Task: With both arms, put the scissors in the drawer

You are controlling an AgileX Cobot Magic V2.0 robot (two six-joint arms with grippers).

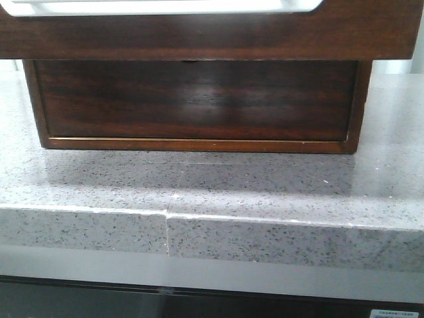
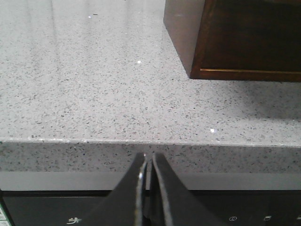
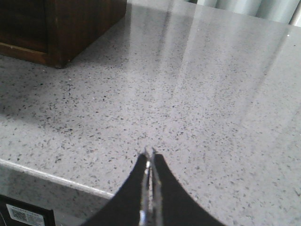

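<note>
The drawer [image 1: 212,33] is a shallow dark brown wooden drawer that juts out of the wooden chest [image 1: 199,142] towards the camera at the top of the front view. A strip of its white lining [image 1: 159,6] shows. The scissors are not in view in any frame. My left gripper [image 2: 148,157] is shut and empty, just before the counter's front edge, left of the chest's corner [image 2: 197,42]. My right gripper [image 3: 149,151] is shut and empty, over the counter near its front edge, right of the chest's corner [image 3: 61,33]. Neither gripper shows in the front view.
The chest stands on a speckled grey stone counter [image 1: 212,179] with a seam [image 1: 167,218] in its front edge. A taller dark drawer front [image 1: 199,99] fills the chest below the jutting drawer. A dark panel [image 1: 199,301] lies below the counter.
</note>
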